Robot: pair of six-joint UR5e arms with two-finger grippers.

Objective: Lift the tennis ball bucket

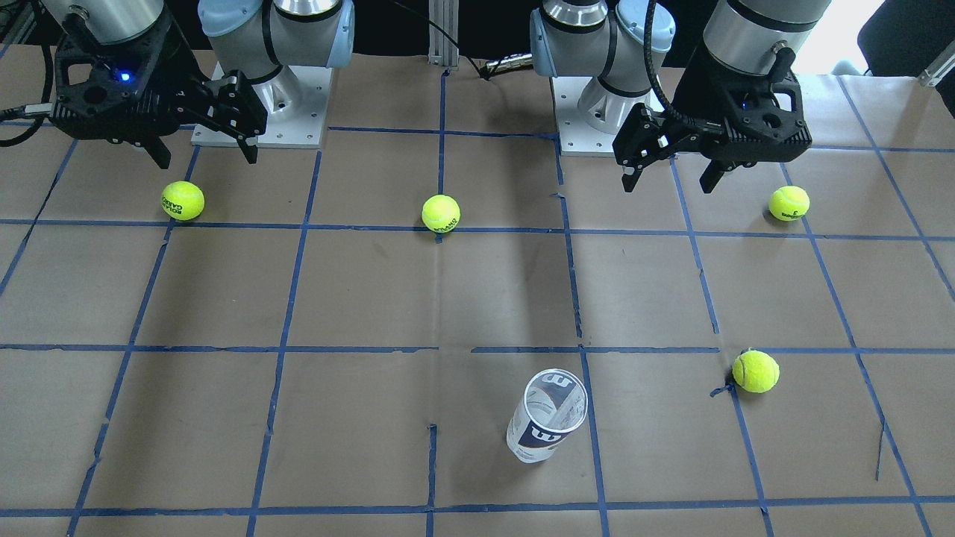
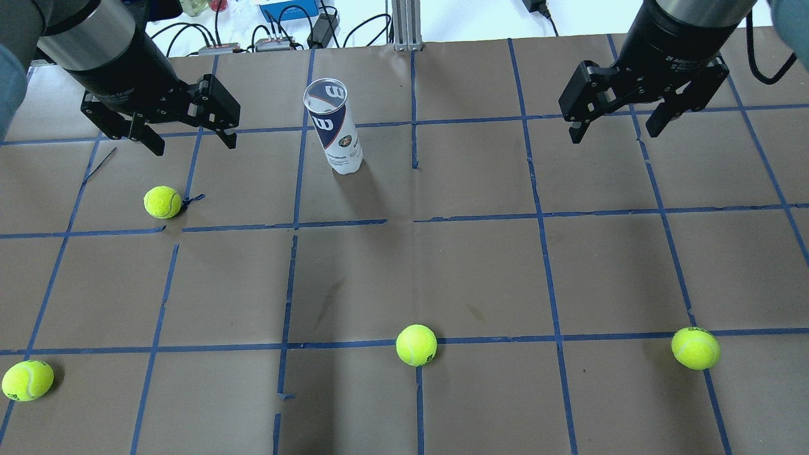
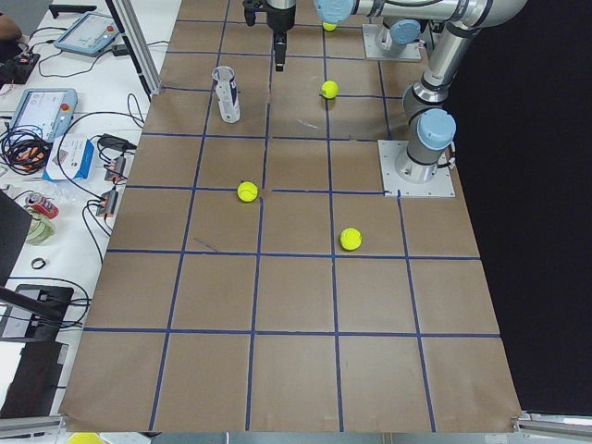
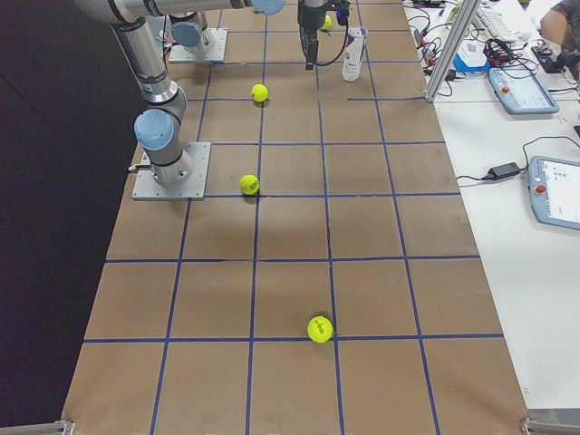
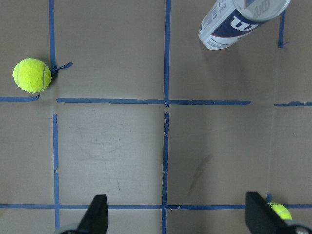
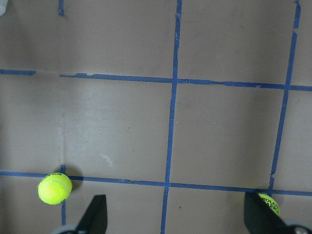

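Observation:
The tennis ball bucket is a slim clear can with a navy and white "W" label. It stands upright on the brown table, its open mouth up. It also shows in the front view and at the top right of the left wrist view. My left gripper is open and empty. It hangs above the table, to the left of the bucket and apart from it. My right gripper is open and empty, and hangs far to the right of the bucket.
Several yellow-green tennis balls lie on the blue-taped grid: one below my left gripper, one at the near left, one at the near middle, one at the near right. Cables and boxes lie beyond the far edge.

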